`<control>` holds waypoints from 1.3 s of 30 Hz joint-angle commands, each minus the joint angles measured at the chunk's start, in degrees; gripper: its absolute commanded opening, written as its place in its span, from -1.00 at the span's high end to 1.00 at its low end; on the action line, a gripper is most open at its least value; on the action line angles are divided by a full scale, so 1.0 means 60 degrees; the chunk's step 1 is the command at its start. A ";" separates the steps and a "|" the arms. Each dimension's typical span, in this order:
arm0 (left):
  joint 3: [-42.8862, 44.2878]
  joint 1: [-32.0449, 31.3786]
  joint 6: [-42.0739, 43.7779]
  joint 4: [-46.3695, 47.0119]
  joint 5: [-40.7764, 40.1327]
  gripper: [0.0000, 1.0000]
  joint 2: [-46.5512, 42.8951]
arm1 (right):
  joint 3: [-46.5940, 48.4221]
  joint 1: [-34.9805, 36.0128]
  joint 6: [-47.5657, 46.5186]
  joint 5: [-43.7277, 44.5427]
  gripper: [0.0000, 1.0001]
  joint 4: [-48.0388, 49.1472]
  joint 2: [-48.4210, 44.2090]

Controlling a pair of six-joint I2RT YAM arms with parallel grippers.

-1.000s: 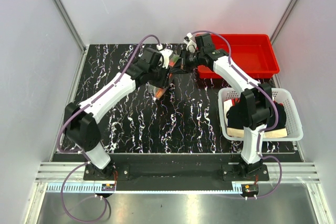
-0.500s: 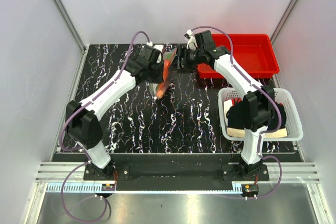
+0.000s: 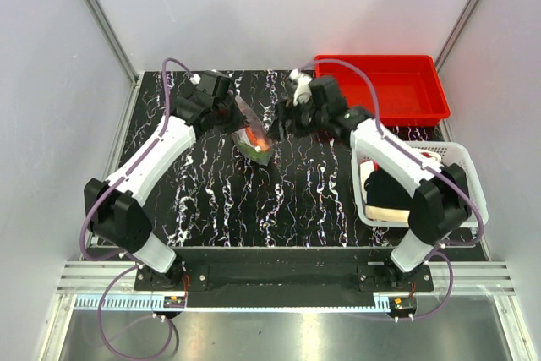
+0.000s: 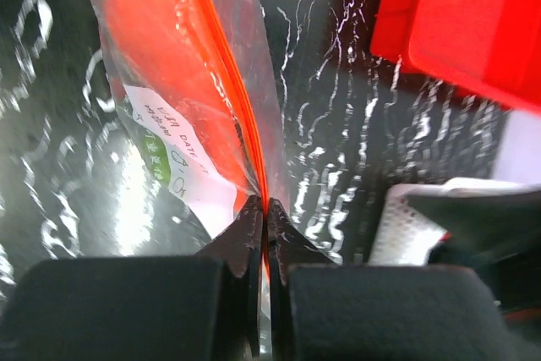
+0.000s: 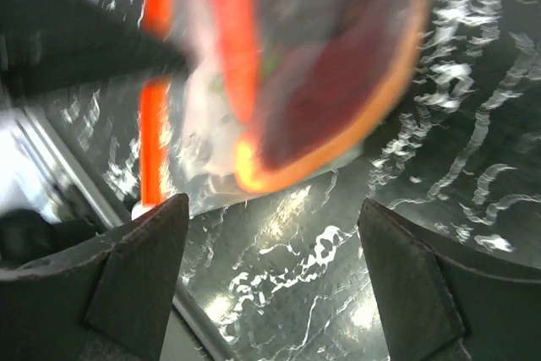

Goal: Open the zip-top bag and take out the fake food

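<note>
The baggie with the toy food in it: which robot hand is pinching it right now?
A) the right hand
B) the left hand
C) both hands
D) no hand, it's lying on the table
B: in the left wrist view, the left gripper has its jaws shut tight on the orange strip of the zip-top bag. The right gripper stands wide open, not closed on the bag.

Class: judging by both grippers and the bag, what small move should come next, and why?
Probably ease the open right gripper forward to pinch the zip-top bag by its mouth: the left gripper is shut on the zip strip, and the fake food is inside the bag.
</note>
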 commanded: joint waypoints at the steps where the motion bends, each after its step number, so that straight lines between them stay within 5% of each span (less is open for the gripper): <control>1: -0.0208 0.0334 -0.2370 0.0498 0.0818 1.00 -0.0556 | -0.1768 0.1158 -0.1294 0.0757 -0.79 0.3132 -0.1149; 13: -0.0678 0.0510 -0.4920 0.0103 0.1393 1.00 -0.0878 | -0.6501 0.1277 -0.2875 0.0409 -0.99 0.9330 -0.2953; 23: -0.0765 0.0525 -0.6254 -0.0396 0.1935 1.00 -0.1010 | -0.7148 0.1556 -0.2731 0.0583 -0.73 1.2188 -0.1811; 29: -0.0736 0.0525 -0.6796 -0.0382 0.2008 1.00 -0.0996 | -0.6825 0.1688 -0.2205 0.0362 -0.29 1.2320 -0.1269; 39: -0.1321 0.0525 -0.6111 0.0715 0.2022 0.96 -0.1068 | -0.7031 0.1688 -0.1442 0.0348 0.83 1.2761 -0.1487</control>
